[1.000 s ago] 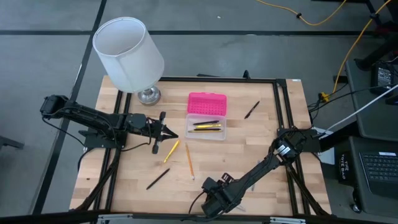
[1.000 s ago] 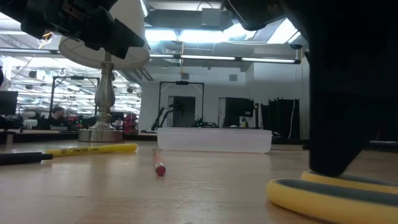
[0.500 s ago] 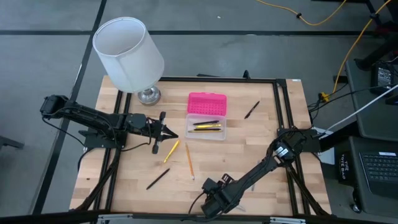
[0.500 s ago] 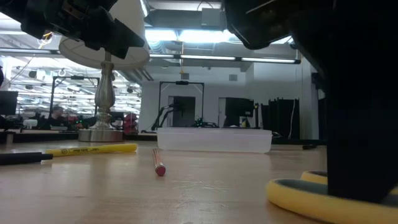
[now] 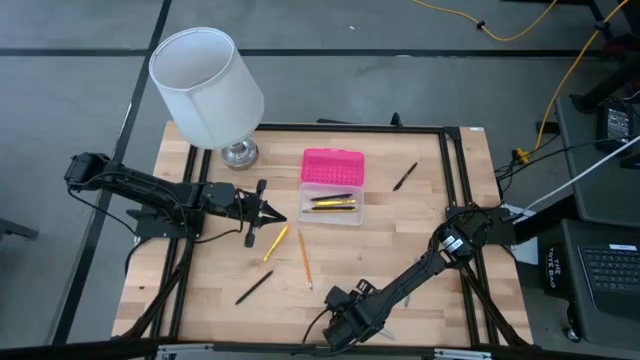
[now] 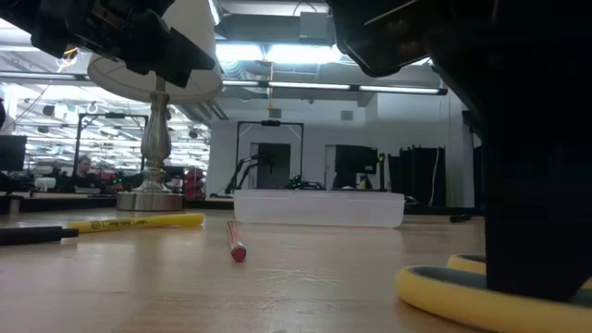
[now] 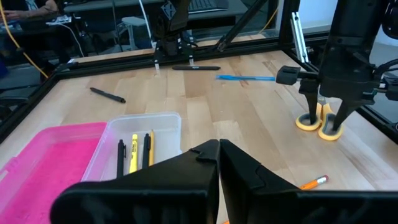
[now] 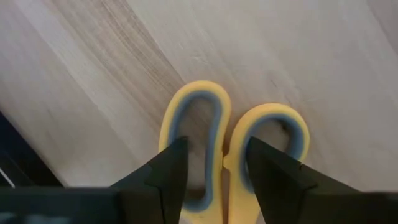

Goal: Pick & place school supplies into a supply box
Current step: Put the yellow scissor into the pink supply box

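Observation:
The supply box (image 5: 332,204) is a clear tray with its pink lid (image 5: 333,165) lying open behind it, holding a few pens. A yellow pen (image 5: 276,243), an orange pencil (image 5: 304,258) and two black pens (image 5: 254,287) (image 5: 405,177) lie on the table. Yellow-handled scissors (image 8: 211,118) lie flat near the table's front edge. My right gripper (image 5: 340,322) is open, pointing down over their handle loops (image 7: 320,124). My left gripper (image 5: 272,217) is shut and empty, hovering left of the box, above the yellow pen. My right gripper comes from above, pointing down, with one finger (image 8: 169,168) over one handle loop and the other finger (image 8: 270,171) over the second loop (image 8: 283,134). I cannot tell whether the fingers touch the handles. The scissors lie flat on the table.
A lamp with a white shade (image 5: 207,85) stands at the table's far left corner. A blue pen (image 7: 245,78) and a black pen (image 7: 196,68) lie toward the table's right side, by the right arm. A dark frame (image 5: 450,180) runs round the table.
My right gripper has gone down onto the scissors' handle loops; in the low view its finger now hides part of the yellow loop that it stood above a second ago.

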